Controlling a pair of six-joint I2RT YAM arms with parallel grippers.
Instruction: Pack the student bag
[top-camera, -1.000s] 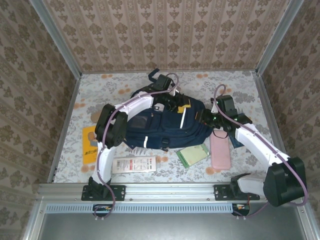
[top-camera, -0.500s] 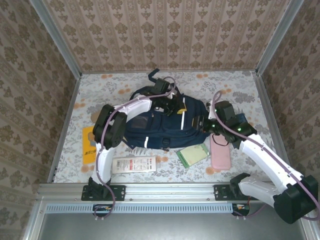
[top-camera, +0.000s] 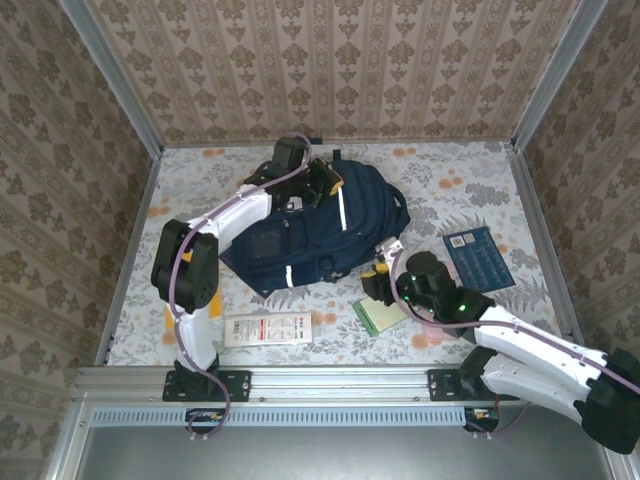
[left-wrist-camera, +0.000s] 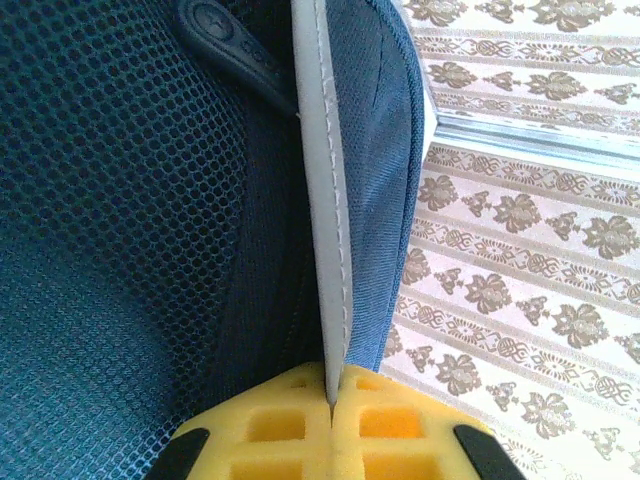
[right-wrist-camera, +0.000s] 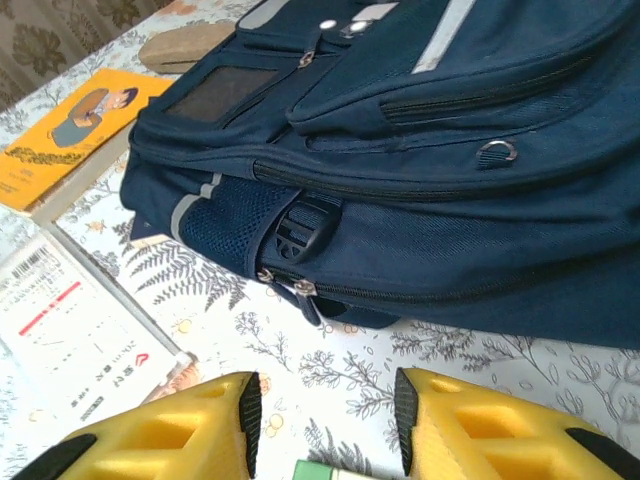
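Note:
The student bag (top-camera: 300, 240), a large navy backpack with white stripes, lies in the middle of the table with its top end raised toward the back. My left gripper (top-camera: 318, 185) is at that raised end. In the left wrist view it (left-wrist-camera: 330, 402) is shut on a pale grey-edged fold of the student bag (left-wrist-camera: 120, 200). My right gripper (top-camera: 385, 277) hovers by the bag's near right side, open, with nothing between its fingers. The right wrist view shows this gripper (right-wrist-camera: 325, 412) above the patterned table, facing the bag's (right-wrist-camera: 450, 130) side zip pulls (right-wrist-camera: 300, 288).
A green notebook (top-camera: 385, 315) lies under my right gripper, its edge (right-wrist-camera: 320, 470) just visible. A white box (top-camera: 267, 328) sits near the front, an orange book (right-wrist-camera: 70, 130) at the left, a blue card (top-camera: 478, 258) at the right, and a tan flat object (right-wrist-camera: 185, 40) beyond the bag.
My left gripper shut on the bag's edge and pulled its top up toward the back left. My right arm drew back from the bag toward the front, uncovering the blue card.

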